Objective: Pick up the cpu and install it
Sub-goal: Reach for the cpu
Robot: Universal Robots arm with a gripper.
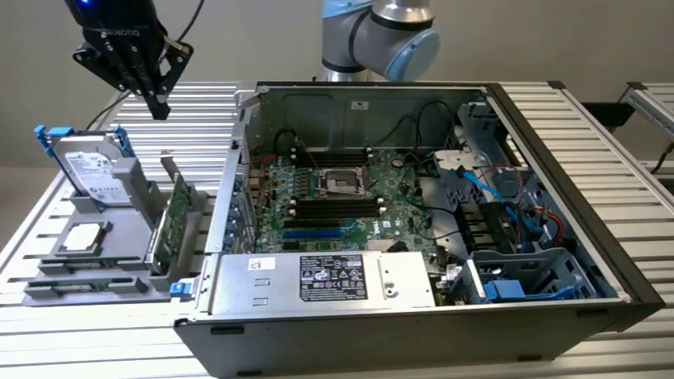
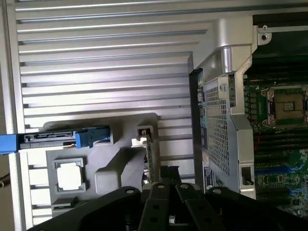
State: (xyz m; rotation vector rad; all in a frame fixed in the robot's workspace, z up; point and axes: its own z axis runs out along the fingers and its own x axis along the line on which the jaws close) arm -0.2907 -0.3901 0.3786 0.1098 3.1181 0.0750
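at the exterior view's left, the black jaws hang high above the ribbed metal bench (image 1: 95, 347), pressed shut against each other and well apart from everything below. under them and a little nearer the camera, a grey holder (image 1: 74, 286) rests on the bench. at its far end a silver hard drive (image 1: 90, 170) with a white label and blue bracket stands upright. the cpu (image 1: 84, 237) lies flat in a square recess of the holder, just in front of the drive, silver top up. in the wrist view the cpu (image 2: 69, 174) sits in the same recess, with the drive's blue bracket (image 2: 91, 137) just beside it. along the holder's side nearest the computer, green card boards (image 1: 169, 225) stand on edge in slots.

further right, an open computer case (image 1: 589, 229) lies on its side on the bench, close to the holder. inside, the green motherboard (image 1: 348, 217) covers the floor of the case; the square cpu socket (image 1: 339, 181) sits near its middle, its bare centre framed by metal, with dark memory slots just in front of it. a silver power supply (image 1: 327, 278) with a dark label fills the near edge of the case. to the right of the board, blue and black cables run to a grey drive cage (image 1: 526, 272) in the near right corner, which holds a blue part. behind the case rises the arm's silver and pale-blue joint (image 1: 380, 39).
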